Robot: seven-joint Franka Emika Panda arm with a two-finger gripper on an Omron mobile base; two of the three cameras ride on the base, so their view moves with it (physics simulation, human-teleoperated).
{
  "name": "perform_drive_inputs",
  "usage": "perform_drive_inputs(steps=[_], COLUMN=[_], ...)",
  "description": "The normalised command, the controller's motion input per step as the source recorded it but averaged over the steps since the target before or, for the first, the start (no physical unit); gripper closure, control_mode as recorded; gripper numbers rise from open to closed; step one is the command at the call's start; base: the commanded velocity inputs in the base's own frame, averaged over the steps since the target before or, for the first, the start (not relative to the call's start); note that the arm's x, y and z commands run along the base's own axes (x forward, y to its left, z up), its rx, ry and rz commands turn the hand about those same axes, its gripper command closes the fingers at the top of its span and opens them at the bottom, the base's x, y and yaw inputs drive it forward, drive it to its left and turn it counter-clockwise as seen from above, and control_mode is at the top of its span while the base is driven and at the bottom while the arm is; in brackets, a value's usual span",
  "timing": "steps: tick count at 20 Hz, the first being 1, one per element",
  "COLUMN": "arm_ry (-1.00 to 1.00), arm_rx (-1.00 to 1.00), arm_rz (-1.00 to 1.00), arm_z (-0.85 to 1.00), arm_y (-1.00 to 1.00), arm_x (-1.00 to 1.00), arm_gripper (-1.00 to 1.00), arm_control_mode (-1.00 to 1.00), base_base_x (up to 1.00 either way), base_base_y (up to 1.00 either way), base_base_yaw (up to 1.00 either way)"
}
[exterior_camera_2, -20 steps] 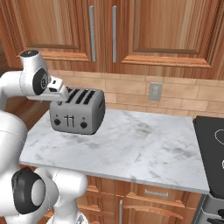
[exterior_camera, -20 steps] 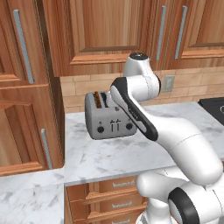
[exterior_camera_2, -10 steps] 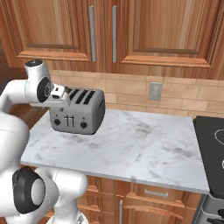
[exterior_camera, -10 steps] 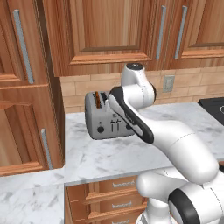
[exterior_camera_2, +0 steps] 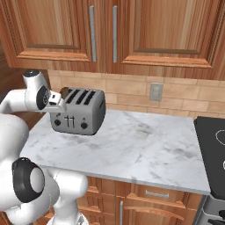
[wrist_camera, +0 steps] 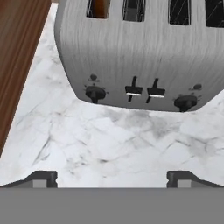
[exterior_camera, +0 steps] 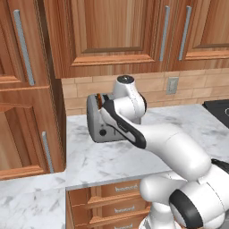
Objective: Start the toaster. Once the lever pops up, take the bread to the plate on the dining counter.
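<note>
The grey four-slot toaster (wrist_camera: 144, 52) stands on the marble worktop (wrist_camera: 109, 140), with its two black knobs and two small levers (wrist_camera: 133, 91) facing my hand. Both levers sit at the same height. The brown bread (wrist_camera: 98, 8) rests in the leftmost slot and pokes up at the toaster's far left corner. My gripper (wrist_camera: 112, 177) is open with nothing between its fingers, hovering in front of and slightly above the toaster's front face. In the left base view my arm covers most of the toaster (exterior_camera: 95, 123). The plate and the dining counter are out of view.
A tall wooden cabinet (exterior_camera: 27, 112) stands close to the toaster's left side. Wooden wall cabinets (exterior_camera_2: 132, 30) hang above. A wall outlet (exterior_camera_2: 156, 91) is on the brick backsplash, and a black cooktop (exterior_camera_2: 211, 136) lies at the right. Drawers (exterior_camera_2: 149, 193) sit under the worktop.
My hand has come down and closer to the toaster's front left. The gripper has stayed open and the toaster has not moved.
</note>
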Motion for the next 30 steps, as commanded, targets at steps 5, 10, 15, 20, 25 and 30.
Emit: perform_drive_inputs(steps=[5,10,15,20,25,30], arm_ry=[0.00,0.00,0.00,0.00,0.00,0.00], arm_rx=[0.00,0.00,0.00,0.00,0.00,0.00], arm_rz=[0.00,0.00,0.00,0.00,0.00,0.00], arm_z=[-0.07,-0.03,0.00,-0.06,-0.08,-0.16], arm_y=[0.11,0.01,0.00,0.00,0.00,0.00], arm_x=[0.27,0.28,0.22,0.20,0.15,0.14], arm_gripper=[-1.00,-1.00,-1.00,-1.00,-1.00,-1.00], arm_control_mode=[-1.00,-1.00,-1.00,-1.00,-1.00,-1.00], base_base_x=[0.00,0.00,0.00,0.00,0.00,0.00], base_base_y=[0.00,0.00,0.00,0.00,0.00,0.00], base_base_yaw=[0.00,0.00,0.00,0.00,0.00,0.00])
